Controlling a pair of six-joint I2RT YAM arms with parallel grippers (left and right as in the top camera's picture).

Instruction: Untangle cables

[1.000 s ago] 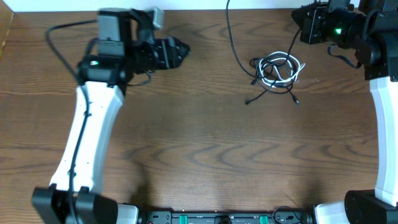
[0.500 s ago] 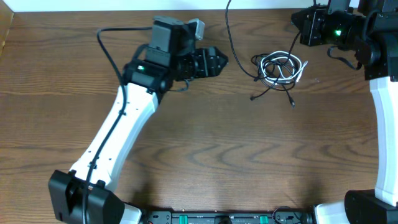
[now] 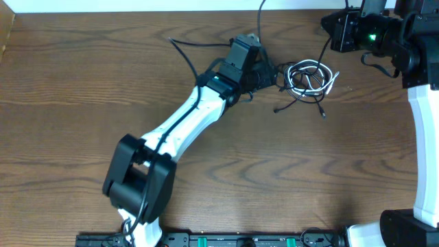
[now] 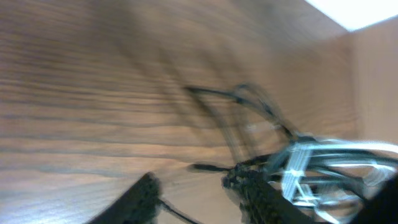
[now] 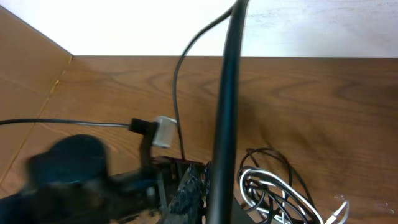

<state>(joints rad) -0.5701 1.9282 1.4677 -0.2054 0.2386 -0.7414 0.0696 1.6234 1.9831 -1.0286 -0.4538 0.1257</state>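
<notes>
Wood-grain brown tabletop is carrying a job that is looking barely begun. The thin flexible cables are lying in one knotted bundle of loose loops in the upper right of the overhead frame, with no cord pulled clear and laid out on its own. By that showing, all of the separating is waiting to be done.

Counting inside the bundle, one white cord is looping through black cords. The black ones are appearing to number two: one strand is running up off the top edge and two small plug ends are poking out below. The knot is hiding enough that the count is a judgement.

Two arms are in view, each with one gripper. The left gripper is sitting just beside the bundle's left edge. In the blurred left wrist view its fingers are standing partly apart, with a black cord end lying between and beyond them. Nothing is visibly clamped, and whether they are touching a cord I cannot tell. The right gripper is hanging in the upper right corner, closed on a black cord running down to the bundle.
</notes>
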